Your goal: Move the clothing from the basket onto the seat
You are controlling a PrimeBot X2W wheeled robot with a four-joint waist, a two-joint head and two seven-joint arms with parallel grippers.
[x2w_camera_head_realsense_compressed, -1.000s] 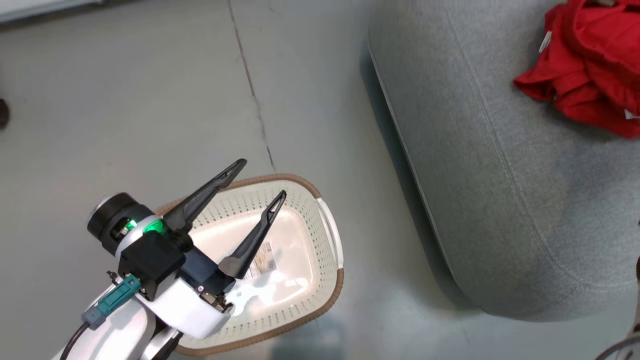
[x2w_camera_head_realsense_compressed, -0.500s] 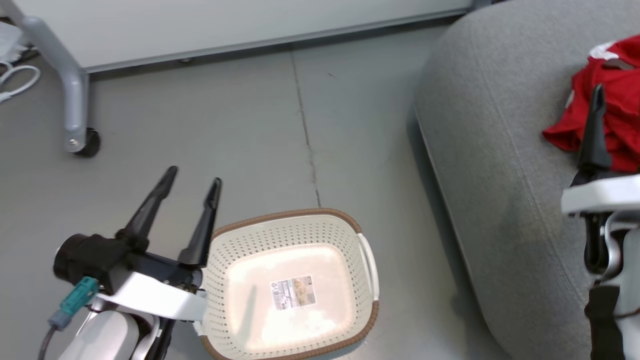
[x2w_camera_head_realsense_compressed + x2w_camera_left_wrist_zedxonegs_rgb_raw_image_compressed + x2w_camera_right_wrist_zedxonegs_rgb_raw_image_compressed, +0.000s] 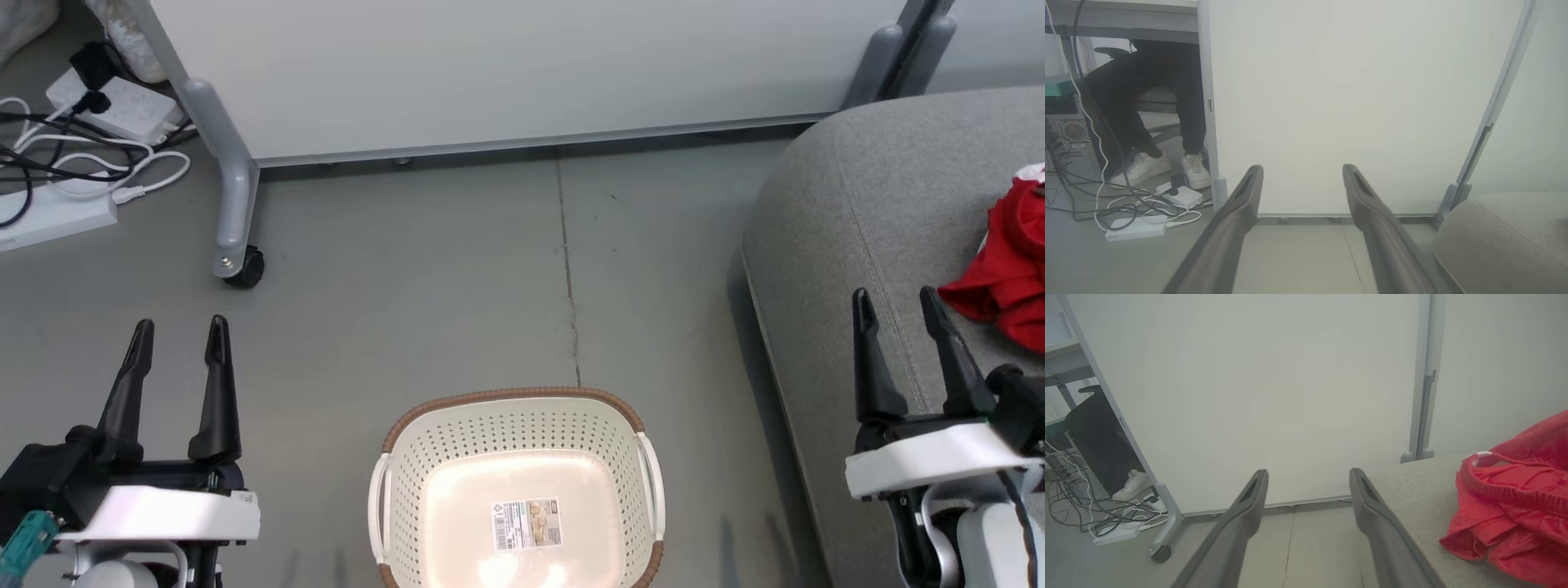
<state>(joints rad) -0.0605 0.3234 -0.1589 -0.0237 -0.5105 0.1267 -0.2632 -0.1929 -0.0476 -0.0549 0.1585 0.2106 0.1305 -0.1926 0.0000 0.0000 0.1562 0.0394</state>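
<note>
The cream basket [image 3: 514, 425] with a brown rim stands on the floor at the bottom middle of the head view; inside it I see just a label sticker [image 3: 526, 524]. Red clothing [image 3: 1008, 273] [image 3: 1515, 506] lies crumpled on the grey seat [image 3: 857, 212] [image 3: 1425, 486] [image 3: 1502, 228] at the right. My left gripper [image 3: 180, 331] [image 3: 1301, 171] hangs open over the floor, left of the basket, holding nothing. Over the seat's near edge, my right gripper [image 3: 896, 298] [image 3: 1308, 475] is open and empty, just left of the clothing.
A white partition panel [image 3: 506, 73] on grey legs with a caster [image 3: 241, 269] closes off the far side. Cables and power strips [image 3: 98, 106] lie on the floor at far left. A person's legs and white shoes [image 3: 1161, 167] show beyond the panel.
The head camera has swung, bringing the panel and cables into view. My left gripper has come away from above the basket to its left. My right gripper has come in over the seat.
</note>
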